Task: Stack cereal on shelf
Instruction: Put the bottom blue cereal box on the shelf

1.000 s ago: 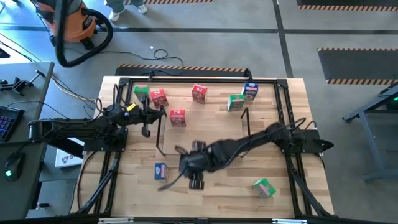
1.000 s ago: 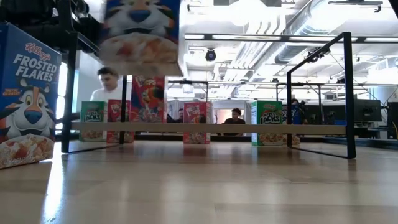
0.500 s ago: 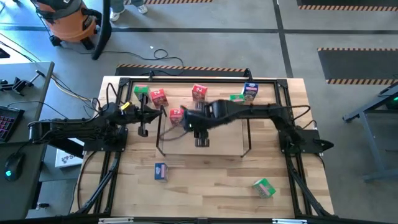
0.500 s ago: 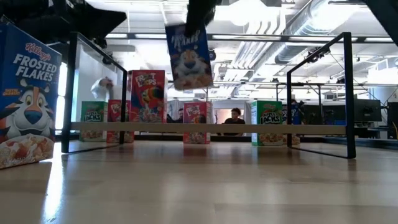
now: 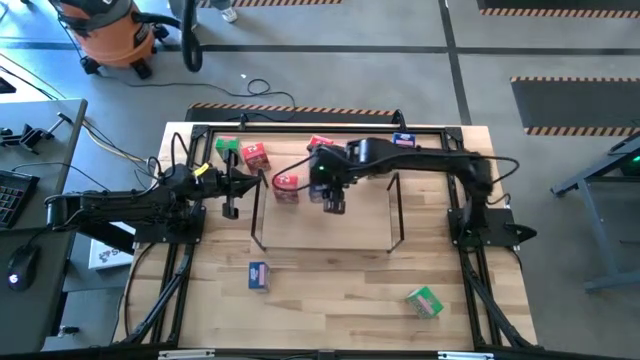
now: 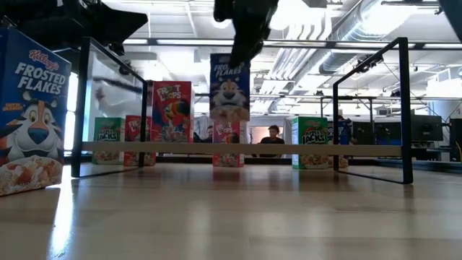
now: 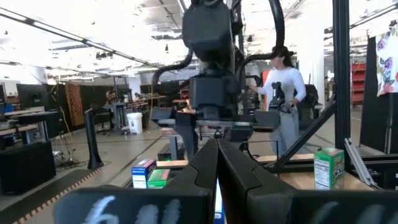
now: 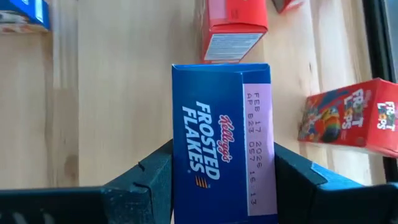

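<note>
My right gripper (image 5: pixel 330 195) is shut on a blue Frosted Flakes cereal box (image 6: pixel 229 87), which hangs over the far part of the black wire shelf (image 5: pixel 325 248), above its board (image 6: pixel 289 148). My left gripper (image 5: pixel 233 205) is shut with nothing in it, beside the shelf's left end. Red boxes (image 5: pixel 285 185) (image 5: pixel 320 145) (image 5: pixel 255 155), a green box (image 5: pixel 227 147) and a blue box (image 5: pixel 403 140) stand near the table's far edge. Another blue box (image 5: pixel 258 275) and a green one (image 5: pixel 425 300) rest on the near part of the table. My right gripper pinches the blue box near its top end (image 8: pixel 181 177) between its two fingers (image 8: pixel 149 180), one on each of two opposite sides. The fingers slant down from above. The box hangs almost upright below them, its printed front toward the near edge, clear of the shelf.
A black rail frame (image 5: pixel 455 170) borders the tabletop. In the low view a large-looking Frosted Flakes box (image 6: pixel 32 115) stands close at the near left. People (image 7: pixel 283 93) are in the room beyond the table. Bare wood lies inside the shelf outline and at the near middle.
My right gripper has carried the blue box from the near middle of the table toward the far edge, over the shelf, keeping it lifted clear and bringing it nearly upright. The left arm has risen slightly.
</note>
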`<control>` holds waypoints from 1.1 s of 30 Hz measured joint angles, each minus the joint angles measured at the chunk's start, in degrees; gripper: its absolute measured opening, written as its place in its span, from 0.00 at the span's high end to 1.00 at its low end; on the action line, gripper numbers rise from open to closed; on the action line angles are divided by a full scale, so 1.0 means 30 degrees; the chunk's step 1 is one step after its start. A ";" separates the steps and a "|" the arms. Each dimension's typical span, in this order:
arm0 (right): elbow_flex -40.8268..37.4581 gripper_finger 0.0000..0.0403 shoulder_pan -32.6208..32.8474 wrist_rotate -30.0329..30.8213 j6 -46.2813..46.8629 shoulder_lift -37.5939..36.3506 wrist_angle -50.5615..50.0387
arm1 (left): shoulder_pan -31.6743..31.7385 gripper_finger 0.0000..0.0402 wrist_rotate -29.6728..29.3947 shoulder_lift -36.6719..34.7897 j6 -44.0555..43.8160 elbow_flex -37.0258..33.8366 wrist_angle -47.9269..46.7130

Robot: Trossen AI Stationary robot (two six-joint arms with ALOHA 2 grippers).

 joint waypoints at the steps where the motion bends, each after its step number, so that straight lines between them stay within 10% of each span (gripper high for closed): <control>1: -0.0913 0.53 -0.0151 -0.0135 -0.0020 -0.0405 0.0887 | 0.0065 1.00 0.0000 0.0007 0.0072 0.0000 0.0008; 8: -0.4627 0.53 -0.1618 -0.2296 -0.0503 -0.1552 0.3913 | 0.0526 1.00 -0.0426 0.0015 0.0046 0.0000 0.0057; 33: -0.5867 0.53 -0.2111 -0.3344 -0.0981 -0.1436 0.5983 | 0.1070 1.00 -0.0517 0.0020 0.0031 -0.0015 -0.0178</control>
